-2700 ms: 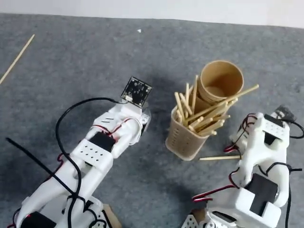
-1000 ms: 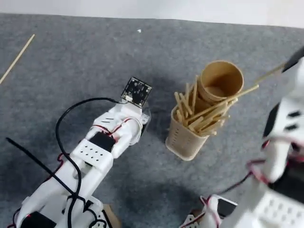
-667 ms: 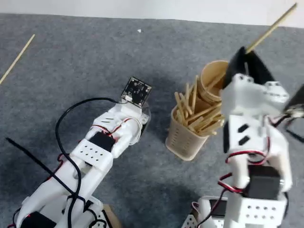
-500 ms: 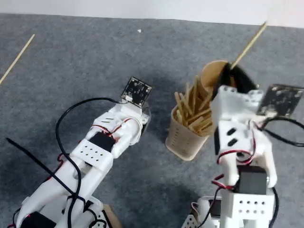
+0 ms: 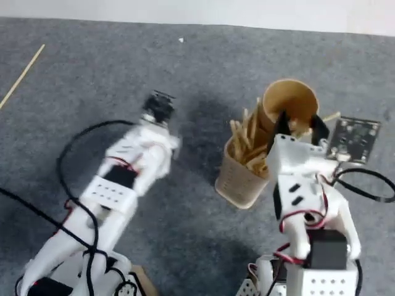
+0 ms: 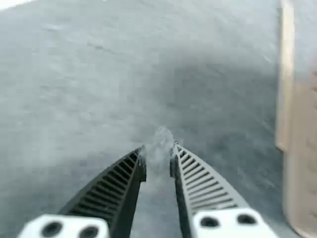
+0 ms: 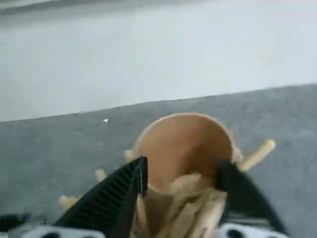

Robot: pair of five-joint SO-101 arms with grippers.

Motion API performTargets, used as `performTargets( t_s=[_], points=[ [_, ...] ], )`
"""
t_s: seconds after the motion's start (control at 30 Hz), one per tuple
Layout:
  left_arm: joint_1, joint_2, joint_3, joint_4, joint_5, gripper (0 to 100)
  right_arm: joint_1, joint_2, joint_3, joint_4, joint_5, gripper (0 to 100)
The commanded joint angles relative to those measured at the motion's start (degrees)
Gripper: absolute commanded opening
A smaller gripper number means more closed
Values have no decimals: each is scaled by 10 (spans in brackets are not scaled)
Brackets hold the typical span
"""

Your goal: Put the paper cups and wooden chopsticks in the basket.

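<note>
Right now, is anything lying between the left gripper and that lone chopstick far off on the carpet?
Nothing visible does: only grey carpet lies between the left gripper and the lone chopstick.

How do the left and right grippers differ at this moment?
On the left gripper the jaws leave only a narrow gap; on the right gripper they stand wide apart. The left gripper hangs over the grey table, off to the side of the basket; the right gripper is over the basket, by the paper cup and chopsticks. Both grip nothing.
</note>
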State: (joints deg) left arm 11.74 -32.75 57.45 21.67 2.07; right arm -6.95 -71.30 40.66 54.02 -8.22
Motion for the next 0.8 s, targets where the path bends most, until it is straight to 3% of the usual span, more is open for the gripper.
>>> performTargets(
  t_s=[0.0,0.13,0.23,0.37,0.47,0.6,0.77],
  points=[
    [-121,-4,-76,29,4,119,0,-4,-98,81,-14,480],
    [-283,-1,-170,78,-24,119,0,-4,-172,167,49,415],
    [-399,21,-234,76,-82,119,0,-6,-167,218,107,391],
    [-509,148,-334,35,-151,120,-1,-7,-123,269,214,378],
    [-554,287,-445,27,-169,120,-1,-8,-64,256,238,378],
    [-585,483,-646,35,-168,120,-1,-38,-3,209,185,378],
    [-587,727,-954,140,-168,120,-1,-145,65,192,156,378]
  ],
)
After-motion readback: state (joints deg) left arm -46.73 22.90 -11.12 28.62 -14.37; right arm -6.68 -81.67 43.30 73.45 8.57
